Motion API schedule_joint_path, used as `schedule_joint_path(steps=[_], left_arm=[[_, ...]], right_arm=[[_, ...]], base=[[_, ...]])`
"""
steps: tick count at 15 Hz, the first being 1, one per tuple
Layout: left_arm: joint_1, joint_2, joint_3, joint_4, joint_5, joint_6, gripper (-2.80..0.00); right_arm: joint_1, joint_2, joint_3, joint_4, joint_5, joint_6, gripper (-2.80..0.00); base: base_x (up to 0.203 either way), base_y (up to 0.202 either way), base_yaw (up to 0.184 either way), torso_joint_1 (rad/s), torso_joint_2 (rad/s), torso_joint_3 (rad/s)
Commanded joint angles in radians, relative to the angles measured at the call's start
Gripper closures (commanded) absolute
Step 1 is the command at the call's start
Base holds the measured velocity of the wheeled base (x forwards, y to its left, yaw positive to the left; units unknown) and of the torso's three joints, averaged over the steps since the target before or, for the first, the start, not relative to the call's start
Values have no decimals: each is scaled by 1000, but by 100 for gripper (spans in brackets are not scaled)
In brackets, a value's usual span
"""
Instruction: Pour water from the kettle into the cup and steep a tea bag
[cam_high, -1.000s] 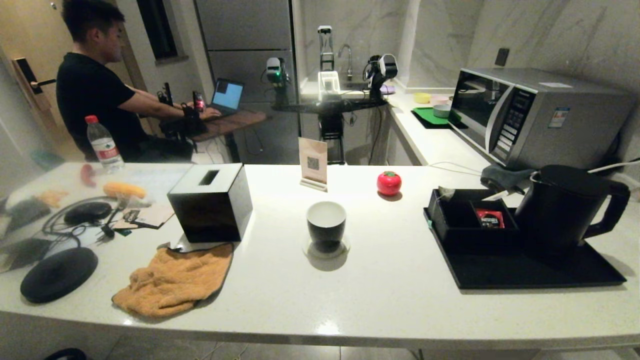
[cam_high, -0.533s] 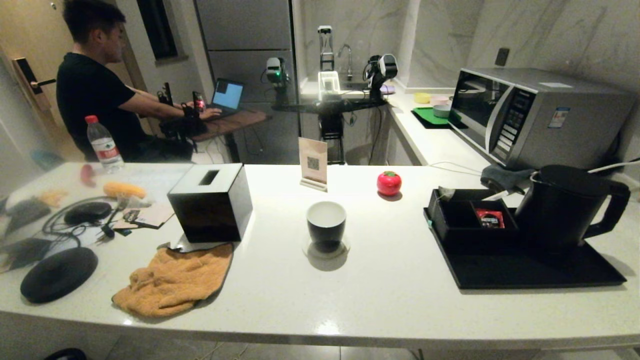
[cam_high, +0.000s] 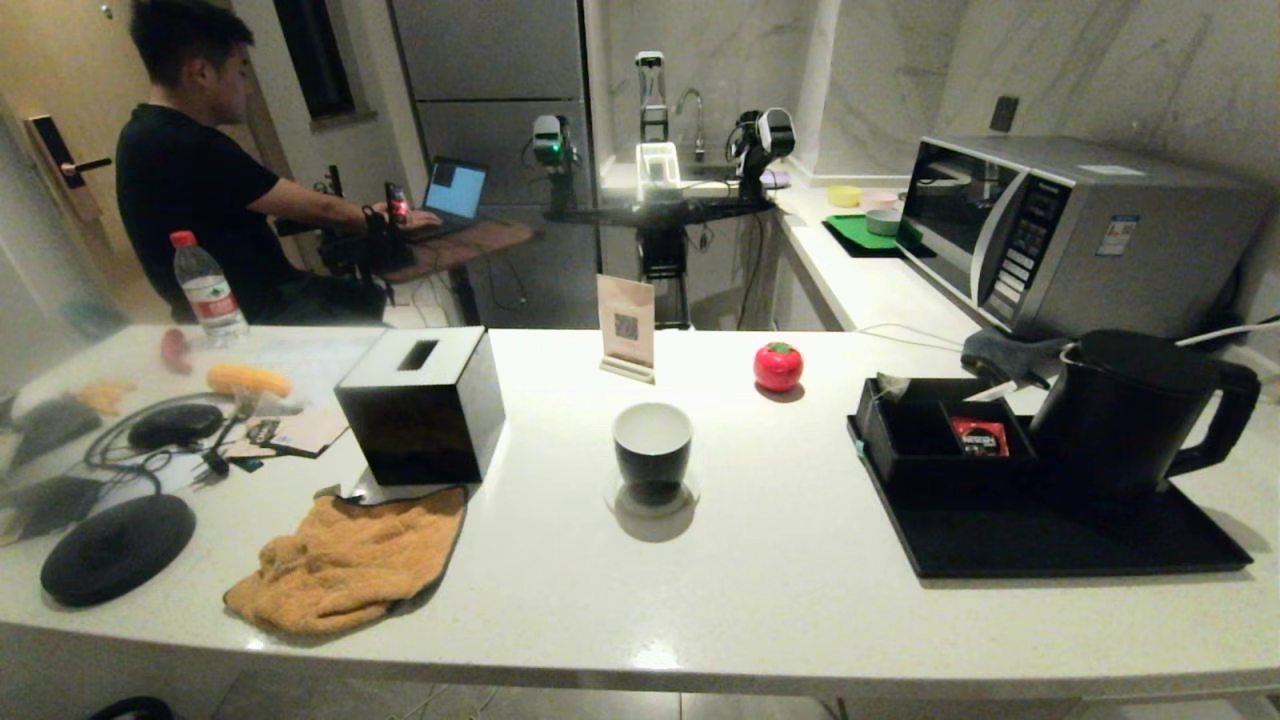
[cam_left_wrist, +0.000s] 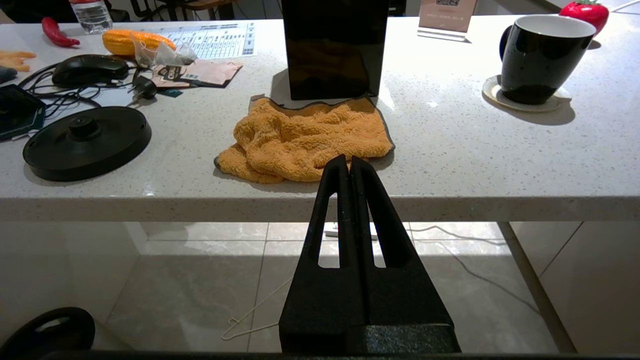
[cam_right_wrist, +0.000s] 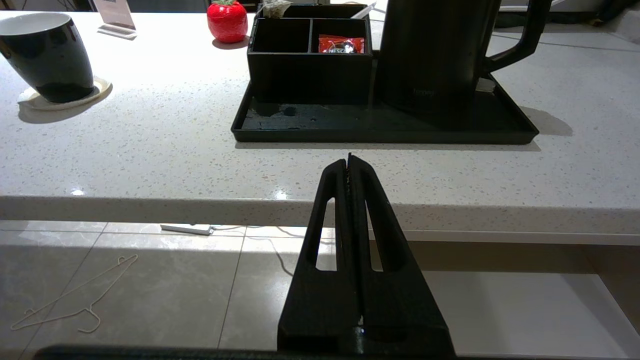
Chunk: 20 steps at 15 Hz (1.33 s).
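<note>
**A:** Why does the cup (cam_high: 652, 450) sit alone at centre frame on the tabletop (cam_high: 760, 600)?

**B:** Probably to leave pouring room. The kettle (cam_high: 1130, 415) stands at right on the black tray (cam_high: 1050, 545), handle turned outward, apparently for a side grasp. The tea bag (cam_high: 890, 384) rests at the compartment box's (cam_high: 935, 440) far left corner.

**A:** And the hands?

**B:** Left hand (cam_left_wrist: 349, 161) and right hand (cam_right_wrist: 348, 159) wait in front of the tabletop edge, fingers pressed together, holding nothing.

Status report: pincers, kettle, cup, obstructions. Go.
Left pincer and right pincer shut, empty, parked in front of counter edge. Kettle upright on tray; cup on coaster, looks empty. Compartment box between them.
</note>
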Motion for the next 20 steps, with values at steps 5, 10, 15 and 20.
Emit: schedule_joint_path(steps=[5, 10, 15, 20], left_arm=[[0, 0, 0, 0, -1, 0, 0], [0, 0, 0, 0, -1, 0, 0], [0, 0, 0, 0, -1, 0, 0], [0, 0, 0, 0, -1, 0, 0]], right_arm=[[1, 1, 0, -1, 0, 0, 0], [-1, 1, 0, 1, -1, -32, 0], [-6, 173, -8, -16, 18, -86, 0], [-67, 564, -191, -74, -57, 21, 0]], base=[[0, 0, 0, 0, 0, 0], [0, 0, 0, 0, 0, 0], [0, 0, 0, 0, 0, 0], [0, 0, 0, 0, 0, 0]])
